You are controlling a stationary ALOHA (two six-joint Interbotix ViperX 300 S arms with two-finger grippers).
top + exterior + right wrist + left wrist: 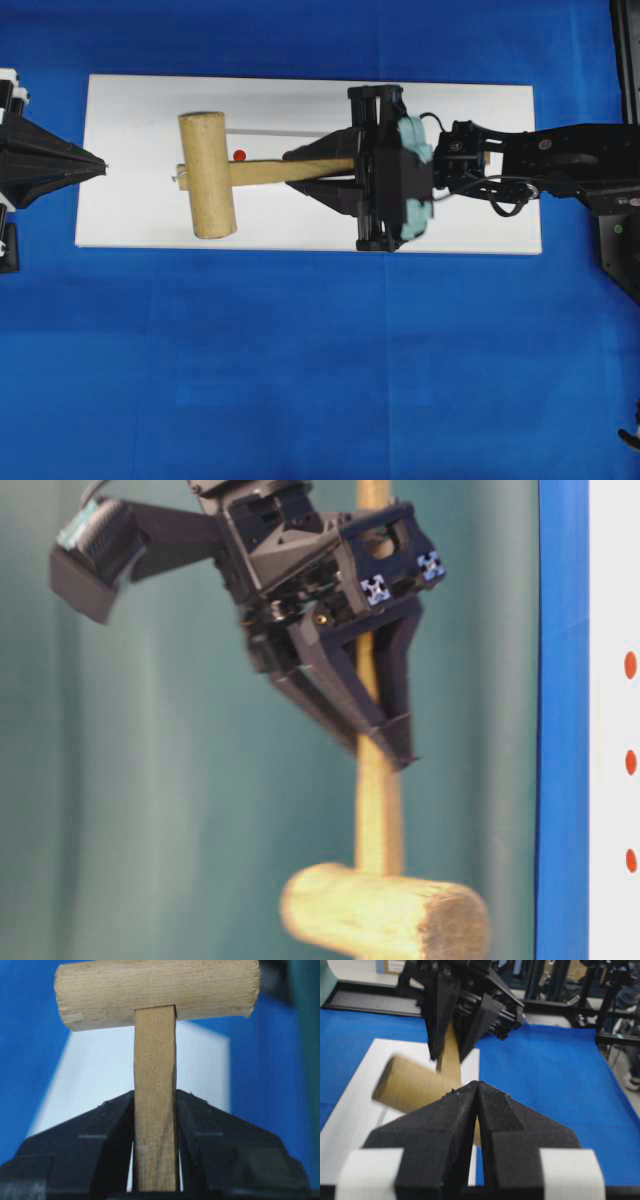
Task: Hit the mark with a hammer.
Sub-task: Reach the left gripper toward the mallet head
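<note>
- Wooden hammer (215, 175) is in my right claw (325, 170), whose two fingers are pinching the flat handle from either side, as my right wrist view shows plainly.
- My grip sits along the handle, well back from the thick cylindrical head; the head hangs free beyond my fingers.
- From table level the handle runs from my fingers to the head with nothing under it that I can see, so I judge the hammer is lifted off the white board (480, 110) and not resting on it.
- From overhead the red mark (239, 155) peeps out just beside the head, on the side toward my wrist and next to the handle; the head does not cover it.
- My left claw (100, 166) is parked at the far end of the board, fingers pressed together on nothing, well apart from the hammer.
- Step in hand, as I read it: the grasp and lift are done and the swing is being lined up; the strike is not yet made.
- Next move calls for drawing the head slightly back toward me so its face sits over the dot, then tipping my wrist down firmly.
- The handle is flat and smooth, so I should keep my pinch tight or the head could twist on impact.
</note>
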